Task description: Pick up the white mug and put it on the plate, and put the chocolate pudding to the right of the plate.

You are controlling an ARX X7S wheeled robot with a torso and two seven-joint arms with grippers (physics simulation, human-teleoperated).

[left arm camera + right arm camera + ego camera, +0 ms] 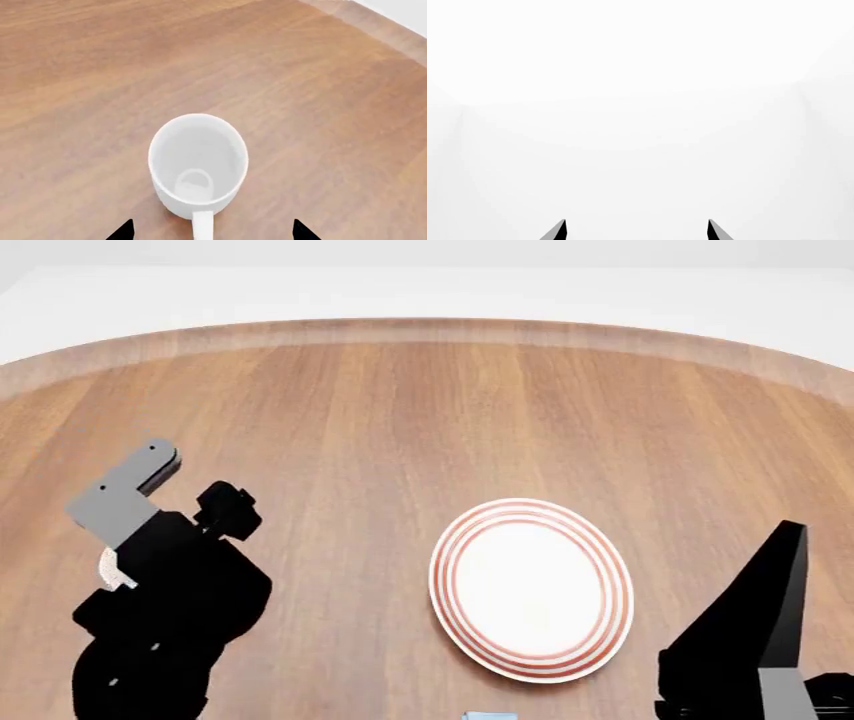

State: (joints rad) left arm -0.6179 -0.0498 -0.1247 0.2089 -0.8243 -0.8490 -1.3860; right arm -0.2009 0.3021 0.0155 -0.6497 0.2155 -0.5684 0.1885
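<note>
The white mug [197, 165] stands upright on the wooden table in the left wrist view, empty, with its handle [202, 226] pointing back between the fingers. My left gripper [213, 232] is open, its two dark fingertips [123, 231] wide apart on either side of the handle and touching nothing. In the head view my left arm [160, 600] covers the mug. The red-ringed plate [530, 588] lies empty right of centre. A light blue sliver at the bottom edge may be the chocolate pudding [489, 715]. My right gripper [636, 231] is open, facing blank white.
The round wooden table's far edge [427, 330] curves across the back, with white floor beyond it. In the left wrist view that edge [380, 25] shows past the mug. My right arm [747, 640] rises at the front right, beside the plate.
</note>
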